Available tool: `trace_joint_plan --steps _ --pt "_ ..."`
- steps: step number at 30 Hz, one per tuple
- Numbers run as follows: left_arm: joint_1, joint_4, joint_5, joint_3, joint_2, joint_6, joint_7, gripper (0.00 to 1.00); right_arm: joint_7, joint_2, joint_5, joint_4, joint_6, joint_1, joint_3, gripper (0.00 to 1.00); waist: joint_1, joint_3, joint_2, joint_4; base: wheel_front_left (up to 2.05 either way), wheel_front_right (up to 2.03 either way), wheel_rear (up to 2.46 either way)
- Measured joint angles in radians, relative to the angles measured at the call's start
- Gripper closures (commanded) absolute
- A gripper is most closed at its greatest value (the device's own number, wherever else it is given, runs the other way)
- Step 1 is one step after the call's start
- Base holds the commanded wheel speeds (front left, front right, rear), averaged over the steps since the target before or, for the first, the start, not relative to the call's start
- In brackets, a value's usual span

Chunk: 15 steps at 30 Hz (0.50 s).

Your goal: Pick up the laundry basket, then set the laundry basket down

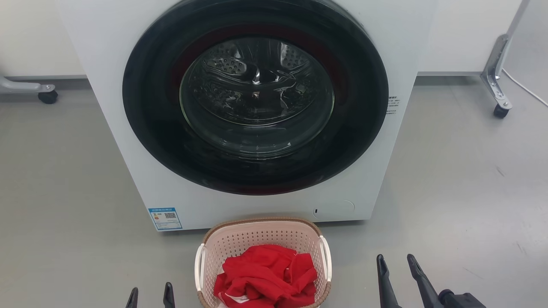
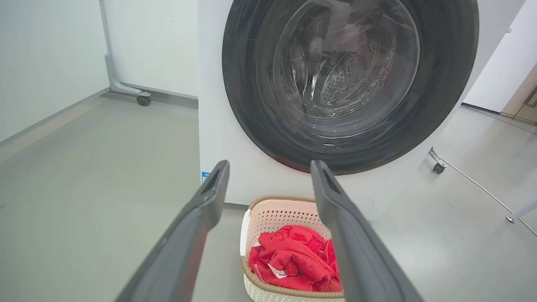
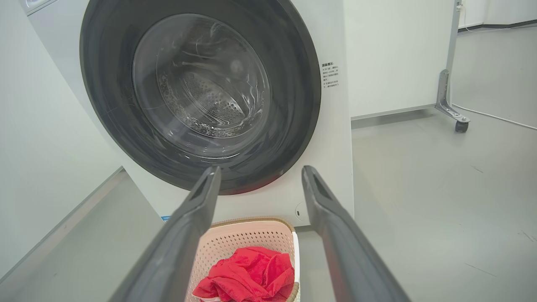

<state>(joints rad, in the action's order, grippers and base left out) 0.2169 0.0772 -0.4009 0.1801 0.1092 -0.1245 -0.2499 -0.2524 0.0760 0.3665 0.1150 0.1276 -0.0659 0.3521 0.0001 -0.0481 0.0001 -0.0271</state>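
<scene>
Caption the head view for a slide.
Laundry basket holding red cloth before the washing machine, left gripper and right gripper open beside it.

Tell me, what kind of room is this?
Probably a laundry area, maybe a test lab: a front-loading washing machine on a grey floor, a laundry basket holding red clothing before it, and wheeled partition panels behind.

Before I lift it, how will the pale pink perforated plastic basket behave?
Probably light: the pale pink perforated plastic basket holds little beyond a crumpled red cloth. Likely fairly stiff, given its thick brown woven-look rim. Lifted by one white side handle, it may tilt.
</scene>
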Motion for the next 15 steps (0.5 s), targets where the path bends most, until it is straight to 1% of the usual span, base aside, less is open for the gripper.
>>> trace_joint_plan --steps 8,9,15 --pt "0.001 -0.013 0.021 -0.001 -0.001 0.0 0.0 0.0 0.0 -0.006 -0.022 -0.019 0.0 -0.008 -0.014 0.0 0.0 0.003 0.0 0.0 0.0 0.0 0.0" --pt "0.001 -0.013 0.024 -0.001 -0.001 0.0 0.0 1.0 0.0 -0.007 -0.026 -0.02 0.0 -0.009 -0.014 1.0 0.0 0.004 0.0 0.0 0.0 0.0 0.0" --pt "0.002 0.045 0.024 0.001 -0.011 0.001 0.002 1.0 0.006 -0.007 -0.027 0.04 0.0 -0.029 -0.011 1.0 0.0 0.004 0.0 -0.001 0.0 0.0 0.0"
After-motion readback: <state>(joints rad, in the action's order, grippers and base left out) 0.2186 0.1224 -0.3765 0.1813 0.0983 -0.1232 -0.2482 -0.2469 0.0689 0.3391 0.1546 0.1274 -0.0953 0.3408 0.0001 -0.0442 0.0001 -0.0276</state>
